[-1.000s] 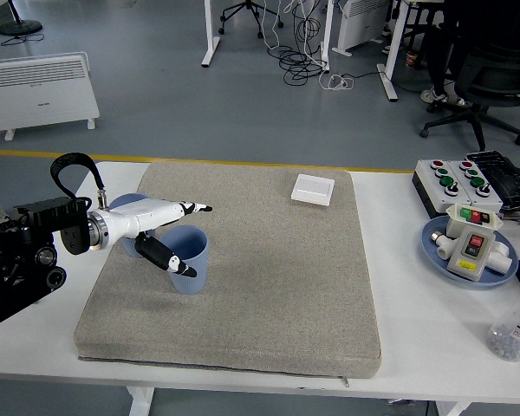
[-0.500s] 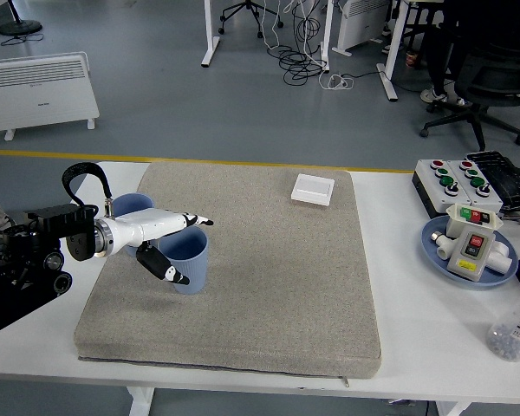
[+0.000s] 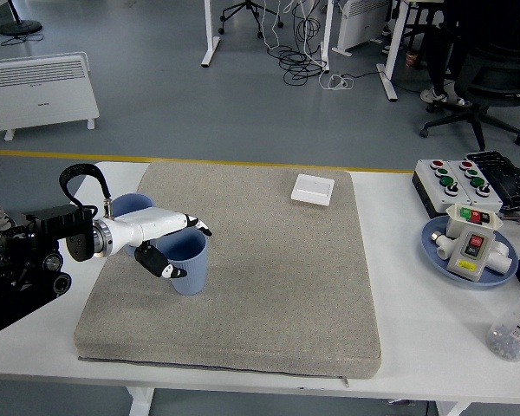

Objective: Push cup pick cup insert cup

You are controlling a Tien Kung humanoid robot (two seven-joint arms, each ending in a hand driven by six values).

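My left hand (image 3: pixel 169 245) wraps its fingers (image 3: pixel 196 225) over the near blue cup (image 3: pixel 186 260) on the grey mat (image 3: pixel 269 277), thumb outside; pick barely begun, I judge. Insertion into the second blue cup (image 3: pixel 130 208) behind remains

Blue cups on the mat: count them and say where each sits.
2. One blue cup stands upright at the mat's left side, with the left hand around its rim. The second cup is behind the hand, partly hidden.

No text, label, brand, number or sign is sharp enough to read anywhere in view.
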